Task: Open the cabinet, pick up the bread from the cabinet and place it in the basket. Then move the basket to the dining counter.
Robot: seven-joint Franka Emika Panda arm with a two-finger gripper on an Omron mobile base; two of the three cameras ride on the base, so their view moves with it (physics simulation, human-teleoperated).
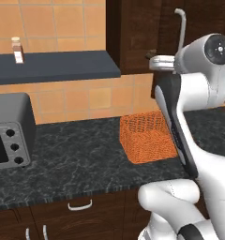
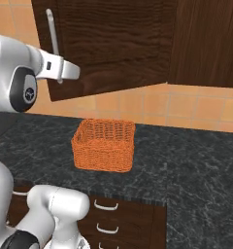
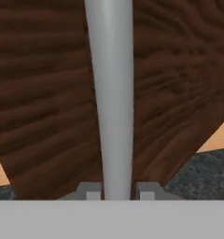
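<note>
in the hand view the handle (image 3: 111, 93) of the cabinet (image 3: 44, 93) is seen running upright, clenched between the fingertips of the gripper (image 3: 117, 192), while the basket (image 2: 105, 144) is left on the worktop (image 2: 186, 155) below the door.

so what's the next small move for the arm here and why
Probably pull the handle outward to swing the cabinet door further open. The end effector is shut on the silver bar, with a fingertip on each side of it in the hand view. The door already looks slightly ajar in the right base view, the bread isn't visible yet, and the basket waits on the worktop below.
</note>
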